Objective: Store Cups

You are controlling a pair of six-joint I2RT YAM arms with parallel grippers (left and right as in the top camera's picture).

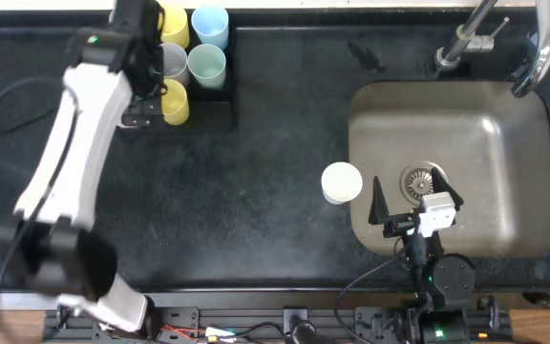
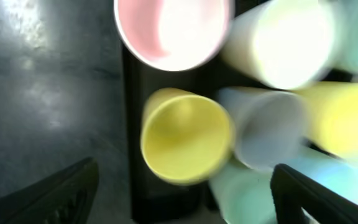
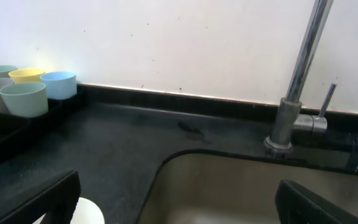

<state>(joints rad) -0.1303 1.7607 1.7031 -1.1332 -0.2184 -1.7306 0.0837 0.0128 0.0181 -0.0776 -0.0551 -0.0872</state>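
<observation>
Cup (image 1: 342, 182) at sink (image 1: 504, 182) edge

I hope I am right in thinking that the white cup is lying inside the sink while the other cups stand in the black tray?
Not quite. The white cup is not inside the sink; it sits on the counter just outside the sink's rim, on the tray's side, as the top view shows. The other cups do stand in the black tray.
</observation>
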